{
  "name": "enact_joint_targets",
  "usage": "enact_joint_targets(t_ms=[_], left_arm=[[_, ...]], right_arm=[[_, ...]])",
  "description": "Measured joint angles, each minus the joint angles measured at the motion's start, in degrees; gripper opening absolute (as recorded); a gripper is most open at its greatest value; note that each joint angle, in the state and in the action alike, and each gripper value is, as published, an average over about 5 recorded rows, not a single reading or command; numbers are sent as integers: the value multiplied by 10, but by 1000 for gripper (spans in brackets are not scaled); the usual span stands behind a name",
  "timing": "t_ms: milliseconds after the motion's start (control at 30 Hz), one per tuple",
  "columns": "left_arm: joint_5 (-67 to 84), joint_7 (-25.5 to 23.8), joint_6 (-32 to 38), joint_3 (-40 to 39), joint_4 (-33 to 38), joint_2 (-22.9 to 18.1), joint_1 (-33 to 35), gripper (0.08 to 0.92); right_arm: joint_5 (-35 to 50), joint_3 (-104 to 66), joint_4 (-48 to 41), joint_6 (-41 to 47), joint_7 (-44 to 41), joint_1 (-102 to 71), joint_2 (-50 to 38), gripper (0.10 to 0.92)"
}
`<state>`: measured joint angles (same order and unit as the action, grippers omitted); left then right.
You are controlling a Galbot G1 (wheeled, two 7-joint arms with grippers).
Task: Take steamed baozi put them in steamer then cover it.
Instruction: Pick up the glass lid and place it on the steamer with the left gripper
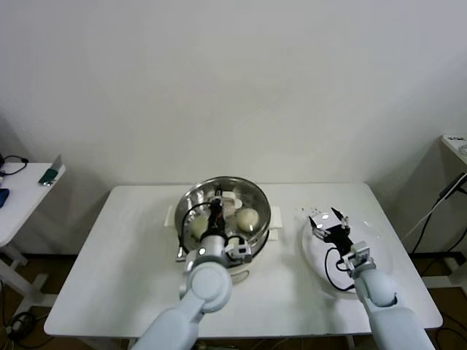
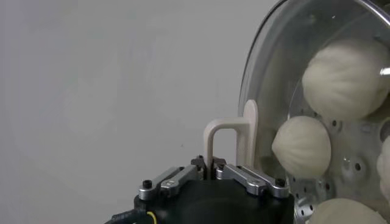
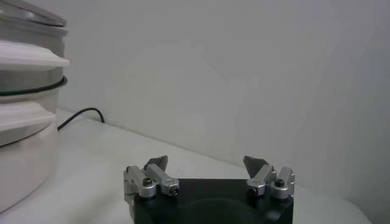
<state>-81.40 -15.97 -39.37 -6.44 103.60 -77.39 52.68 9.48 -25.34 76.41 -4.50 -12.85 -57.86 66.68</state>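
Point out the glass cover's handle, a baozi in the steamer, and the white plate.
cover handle (image 2: 230,141), left wrist view, cream bar.
baozi (image 1: 248,217), head view, domed top.
white plate (image 1: 379,251), head view, bare right part.

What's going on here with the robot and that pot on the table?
The left hand is shut on the cream-white handle of the glass cover, holding it over the steamer. Through the glass, steamed baozi sit on the perforated tray inside. The right hand hangs open over the white plate to the steamer's right, holding nothing. Whether the cover is fully seated cannot be told.
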Motion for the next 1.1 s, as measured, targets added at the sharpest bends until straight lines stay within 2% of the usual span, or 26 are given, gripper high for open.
enact_joint_targets(t_ms=[1100], left_arm=[[-28, 12, 10, -10, -21, -1, 3, 147]], right_arm=[[-5, -6, -6, -5, -4, 3, 6, 823]])
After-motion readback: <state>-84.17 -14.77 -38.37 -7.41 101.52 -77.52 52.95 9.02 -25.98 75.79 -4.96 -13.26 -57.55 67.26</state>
